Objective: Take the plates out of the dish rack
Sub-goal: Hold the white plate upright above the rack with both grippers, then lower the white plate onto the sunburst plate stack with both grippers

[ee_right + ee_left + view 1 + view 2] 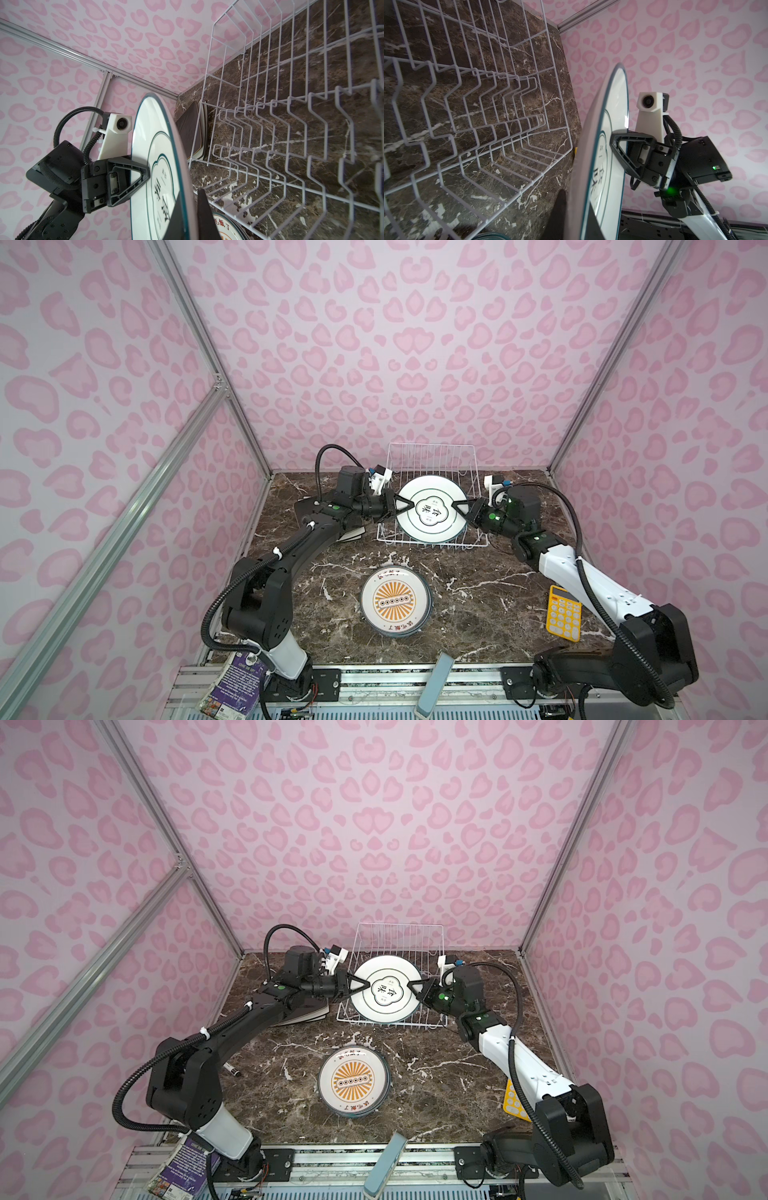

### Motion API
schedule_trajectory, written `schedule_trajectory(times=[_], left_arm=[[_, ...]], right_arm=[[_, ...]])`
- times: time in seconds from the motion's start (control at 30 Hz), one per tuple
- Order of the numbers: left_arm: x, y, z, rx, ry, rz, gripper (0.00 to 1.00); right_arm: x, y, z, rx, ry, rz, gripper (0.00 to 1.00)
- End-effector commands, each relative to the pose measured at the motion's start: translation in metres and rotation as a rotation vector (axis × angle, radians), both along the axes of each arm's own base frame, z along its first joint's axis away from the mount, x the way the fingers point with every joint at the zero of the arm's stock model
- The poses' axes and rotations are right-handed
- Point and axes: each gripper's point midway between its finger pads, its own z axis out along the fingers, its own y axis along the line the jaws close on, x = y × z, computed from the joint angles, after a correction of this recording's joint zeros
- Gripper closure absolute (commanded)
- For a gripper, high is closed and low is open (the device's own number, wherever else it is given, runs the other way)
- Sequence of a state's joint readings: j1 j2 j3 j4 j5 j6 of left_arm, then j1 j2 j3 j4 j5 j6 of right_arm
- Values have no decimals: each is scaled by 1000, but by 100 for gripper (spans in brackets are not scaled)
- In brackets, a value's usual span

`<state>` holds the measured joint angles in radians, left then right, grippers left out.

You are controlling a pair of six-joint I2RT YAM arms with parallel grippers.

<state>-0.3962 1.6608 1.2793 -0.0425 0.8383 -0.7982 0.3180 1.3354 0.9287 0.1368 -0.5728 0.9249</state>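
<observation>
Two-sided grip: left pincer (404, 506) and right pincer (458, 506) are pinching opposite rims of the upright round plate (430, 489) | plate is held up over the front end of the dish rack (432, 456) | plate stack (395, 601) is lying on the table (478, 572) before the rack.

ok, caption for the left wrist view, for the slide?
Right gripper clamps the rim of the upright round plate, wire dish rack behind it.

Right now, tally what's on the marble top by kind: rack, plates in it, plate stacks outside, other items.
Dish rack: 1
Round plate in it: 0
Plate stacks outside: 2, round stack and square stack
Calculator: 1
Pen: 1
Total: 5
</observation>
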Motion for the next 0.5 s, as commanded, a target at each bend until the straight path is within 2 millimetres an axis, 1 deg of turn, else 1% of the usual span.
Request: schedule_trajectory(times=[0.0, 0.1, 0.17, 0.2, 0.23, 0.27, 0.37, 0.47], left_arm=[[-3, -3, 5, -4, -61, -27, 96], [-3, -1, 4, 3, -58, -10, 96], [-4, 1, 5, 8, -63, 6, 96], [-4, 2, 4, 12, -62, 15, 96], [-4, 5, 5, 14, -66, 29, 96], [-5, 6, 6, 13, -71, 40, 96], [-6, 11, 8, 15, -75, 72, 96], [-9, 16, 11, 15, -78, 100, 96]], right_arm=[[2, 4, 6, -10, -56, 14, 97], [3, 3, 7, -25, -73, 13, 95], [2, 2, 9, -32, -91, 17, 90], [2, 2, 9, -37, -96, 17, 85], [2, 1, 9, -44, -101, 15, 76], [1, 1, 10, -55, -111, 17, 69], [-2, -2, 11, -97, -141, 24, 57], [-5, -8, 16, -152, -196, 17, 48]])
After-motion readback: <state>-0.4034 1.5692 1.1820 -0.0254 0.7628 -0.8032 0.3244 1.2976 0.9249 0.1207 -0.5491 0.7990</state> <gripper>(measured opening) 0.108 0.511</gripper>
